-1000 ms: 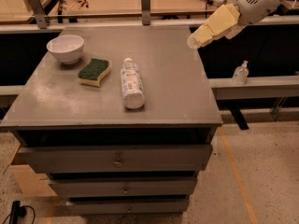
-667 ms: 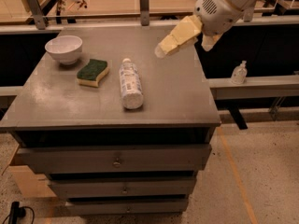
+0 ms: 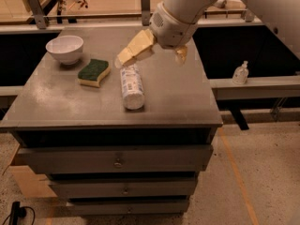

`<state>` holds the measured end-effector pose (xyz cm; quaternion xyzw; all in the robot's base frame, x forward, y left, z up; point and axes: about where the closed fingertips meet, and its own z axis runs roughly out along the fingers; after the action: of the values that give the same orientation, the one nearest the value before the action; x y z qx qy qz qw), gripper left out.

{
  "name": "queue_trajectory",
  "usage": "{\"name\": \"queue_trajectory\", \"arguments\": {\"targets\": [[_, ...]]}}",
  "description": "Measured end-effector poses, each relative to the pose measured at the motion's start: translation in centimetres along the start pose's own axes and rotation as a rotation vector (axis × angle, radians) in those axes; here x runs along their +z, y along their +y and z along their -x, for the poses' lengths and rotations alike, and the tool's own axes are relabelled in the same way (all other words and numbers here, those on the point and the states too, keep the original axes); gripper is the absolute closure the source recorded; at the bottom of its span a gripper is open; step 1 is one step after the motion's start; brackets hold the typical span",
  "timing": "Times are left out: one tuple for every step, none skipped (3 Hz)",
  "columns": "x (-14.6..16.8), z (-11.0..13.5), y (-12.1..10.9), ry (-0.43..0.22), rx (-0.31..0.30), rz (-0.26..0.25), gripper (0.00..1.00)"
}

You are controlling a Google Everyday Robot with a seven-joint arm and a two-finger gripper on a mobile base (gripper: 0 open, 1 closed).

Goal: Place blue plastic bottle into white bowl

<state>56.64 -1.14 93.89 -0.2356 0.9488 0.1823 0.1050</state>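
The blue plastic bottle [image 3: 132, 87], clear with a whitish label, lies on its side near the middle of the grey cabinet top [image 3: 178, 102], its cap end hidden under my gripper. The white bowl [image 3: 65, 48] stands upright and empty at the back left of the top. My gripper [image 3: 150, 60] hangs just above the far end of the bottle. It is open and empty, with one yellowish finger [image 3: 135, 49] pointing left over the bottle and the other finger [image 3: 180, 55] to the right.
A green and yellow sponge [image 3: 93, 72] lies between the bowl and the bottle. A small pump-dispenser bottle [image 3: 240, 73] stands on a ledge to the right of the cabinet. Drawers [image 3: 117, 161] fill the cabinet front. A workbench with clutter runs behind.
My gripper has moved left and down, from beyond the right rear corner of the cabinet to just above the bottle's far end. The bottle, sponge and bowl have not moved.
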Motion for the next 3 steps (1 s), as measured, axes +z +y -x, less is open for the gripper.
{"name": "queue_trajectory", "arguments": {"targets": [[0.2, 0.1, 0.2, 0.002, 0.033, 0.0, 0.0], [0.5, 0.4, 0.6, 0.003, 0.029, -0.017, 0.0], [2.9, 4.0, 2.7, -0.008, 0.048, -0.071, 0.0]]}}
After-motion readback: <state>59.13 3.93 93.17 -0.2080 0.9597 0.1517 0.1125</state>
